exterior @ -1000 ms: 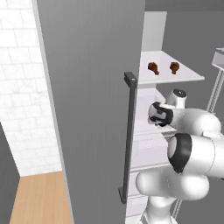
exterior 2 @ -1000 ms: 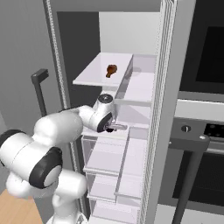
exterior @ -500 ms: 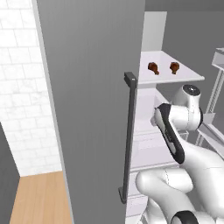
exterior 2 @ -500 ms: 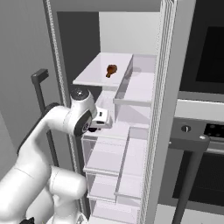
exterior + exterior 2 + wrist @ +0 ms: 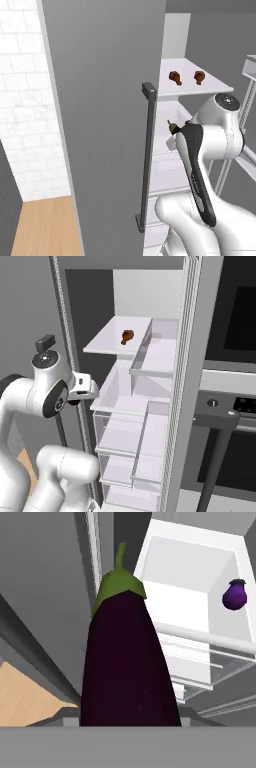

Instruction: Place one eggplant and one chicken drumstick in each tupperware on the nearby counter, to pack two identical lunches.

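My gripper (image 5: 174, 135) is shut on a glossy dark-purple eggplant (image 5: 127, 672) whose green stem points away from the hand. The hand hangs just outside the open fridge, level with its middle shelf (image 5: 125, 401). A second eggplant (image 5: 234, 595) lies in a white fridge compartment, to the upper right in the hand view. Two brown chicken drumsticks (image 5: 174, 77) (image 5: 199, 76) rest on the upper fridge shelf; one of them (image 5: 127, 336) is also in the right base view. The held eggplant sits between my fingertips. The tupperware and the counter are out of view.
The open grey fridge door (image 5: 105, 115) with its long bar handle (image 5: 146, 155) stands close on the left of the arm. Right of the fridge is a dark oven front (image 5: 230, 406) with a handle (image 5: 215, 456). Wooden floor (image 5: 45, 225) shows at lower left.
The hand has drawn back out of the fridge, leftward in the right base view, still holding the eggplant. The arm's elbow has swung down and back.
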